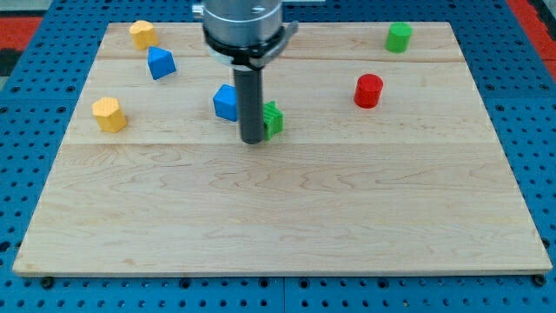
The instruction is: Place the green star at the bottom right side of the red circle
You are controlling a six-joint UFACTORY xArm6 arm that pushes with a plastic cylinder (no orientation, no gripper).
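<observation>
The green star [274, 119] lies near the middle of the wooden board, partly hidden behind my rod. My tip [253, 139] rests on the board touching the star's left side. The red circle [368, 90] stands to the view's right and slightly above the star, well apart from it. A blue block [226, 102] sits just left of the rod, close to it.
A green cylinder [399, 37] stands at the top right. A blue block [161, 63] and a yellow block [142, 34] are at the top left. Another yellow block [109, 114] is at the left. The board's edge [278, 271] runs along the view's bottom.
</observation>
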